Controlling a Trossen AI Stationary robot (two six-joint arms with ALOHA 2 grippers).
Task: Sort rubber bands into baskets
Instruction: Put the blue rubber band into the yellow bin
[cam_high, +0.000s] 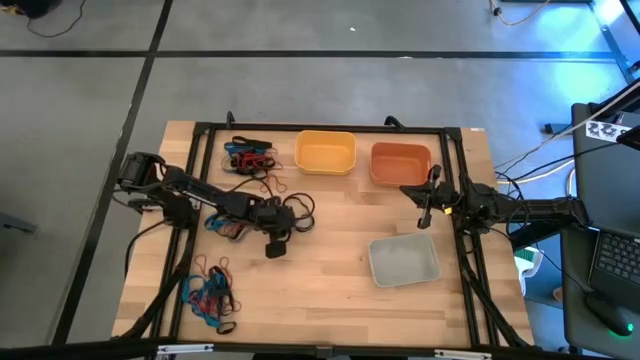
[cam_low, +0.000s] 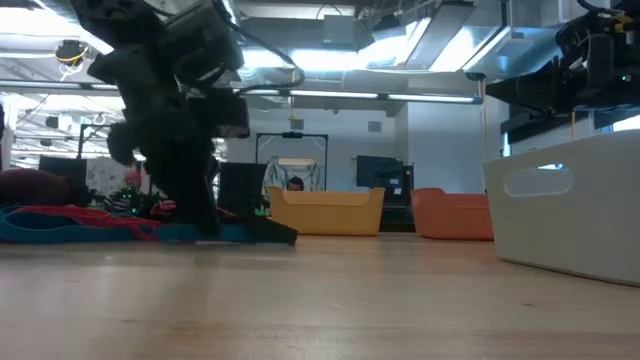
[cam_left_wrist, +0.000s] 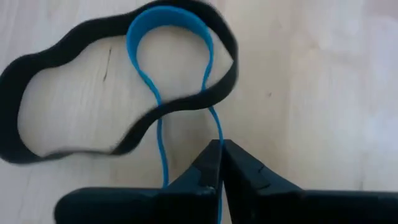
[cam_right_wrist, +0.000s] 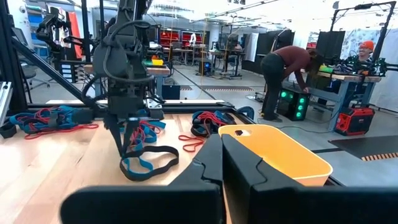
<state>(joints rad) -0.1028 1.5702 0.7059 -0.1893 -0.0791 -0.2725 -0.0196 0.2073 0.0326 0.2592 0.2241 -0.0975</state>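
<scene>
My left gripper (cam_left_wrist: 221, 155) stands over the table's middle (cam_high: 283, 222), pointing down, shut on a thin blue rubber band (cam_left_wrist: 168, 37). The blue band crosses a wider black band (cam_left_wrist: 118, 93) that lies flat on the wood. Both bands also show in the right wrist view (cam_right_wrist: 149, 163). My right gripper (cam_right_wrist: 222, 146) is shut and empty, held above the table beside the orange basket (cam_high: 400, 163). The yellow basket (cam_high: 325, 152) stands to the left of the orange one. The pale grey basket (cam_high: 403, 260) stands nearer the front. My left gripper pinches one strand of the blue band (cam_left_wrist: 217, 134) between its two fingertips, at the narrow end of the loop. The fingers come from above, pointing down. The loop's wide end (cam_left_wrist: 169, 12) lies on the table, crossing the black band.
Heaps of blue, red and black bands lie at the far left (cam_high: 248, 155), under my left arm (cam_high: 228, 225) and at the near left (cam_high: 210, 295). A black frame (cam_high: 330, 128) runs around the table. A person (cam_right_wrist: 289, 68) bends over in the room behind.
</scene>
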